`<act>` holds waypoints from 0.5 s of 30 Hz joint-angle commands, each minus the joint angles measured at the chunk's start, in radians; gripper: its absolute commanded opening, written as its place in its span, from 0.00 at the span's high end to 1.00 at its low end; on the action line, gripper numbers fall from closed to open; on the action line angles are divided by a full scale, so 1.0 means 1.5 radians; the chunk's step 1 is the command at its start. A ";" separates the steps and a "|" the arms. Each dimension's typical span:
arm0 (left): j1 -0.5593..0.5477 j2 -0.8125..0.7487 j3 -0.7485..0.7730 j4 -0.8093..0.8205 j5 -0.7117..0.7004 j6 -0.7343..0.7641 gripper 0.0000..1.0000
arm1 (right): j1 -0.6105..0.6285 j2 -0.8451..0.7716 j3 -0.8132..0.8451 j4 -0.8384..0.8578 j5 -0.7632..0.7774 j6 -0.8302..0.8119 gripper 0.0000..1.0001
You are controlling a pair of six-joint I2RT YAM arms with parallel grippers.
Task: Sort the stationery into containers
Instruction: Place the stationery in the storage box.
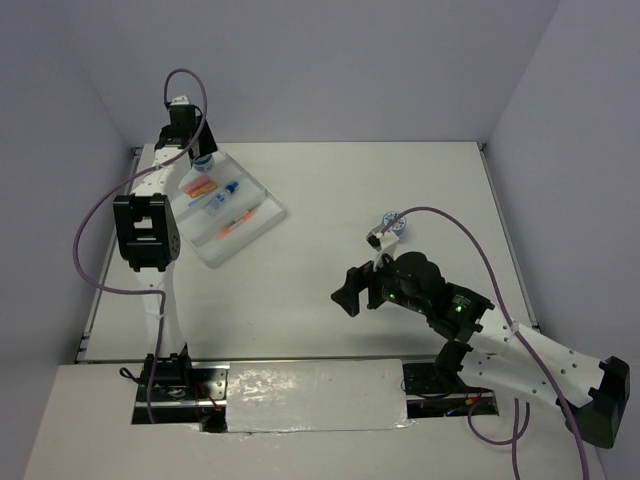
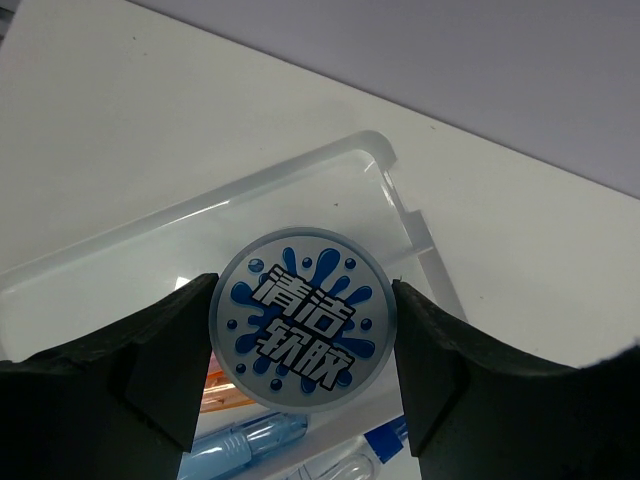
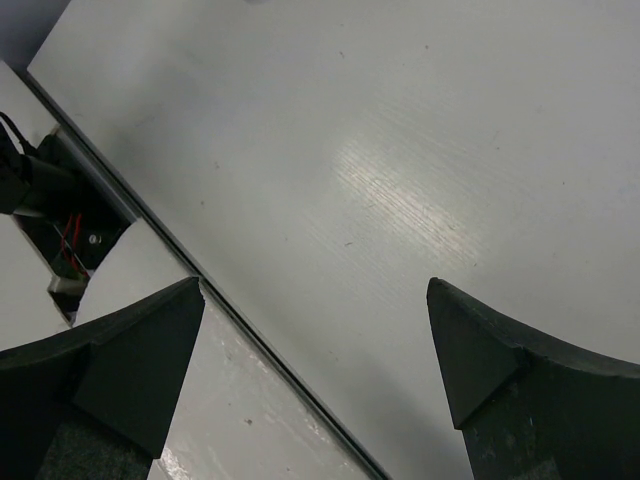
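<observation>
At the near edge, a glossy white board (image 1: 310, 395) is seen between the two arm bases, and beyond it the matt white table (image 1: 400, 180) is spread. The right gripper (image 3: 315, 300) is held over bare table close to that board, its fingers spread wide with nothing between them. Further out on the right, a round pot (image 1: 392, 228) is set on the table, partly covered by the right arm's cable. On the far left the tray (image 1: 270, 200) is placed at an angle. A second round pot (image 2: 303, 320) is pinched by its rim in the left gripper (image 2: 303, 335) above the tray's far end. The scene is closed in by pale lilac-grey walls (image 1: 330, 60).

Which compartment lies under the held pot cannot be told. The orange piece (image 2: 225, 395) and blue items beneath it are hidden by the fingers or cut off by the frame edge.
</observation>
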 commanded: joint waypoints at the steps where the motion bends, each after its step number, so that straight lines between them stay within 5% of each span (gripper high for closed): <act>1: 0.012 0.006 0.028 0.086 0.025 0.017 0.80 | 0.001 0.013 0.032 0.051 -0.017 -0.012 0.00; 15: 0.025 0.051 0.056 0.113 0.031 0.042 0.59 | 0.001 0.077 0.055 0.067 -0.033 -0.023 0.00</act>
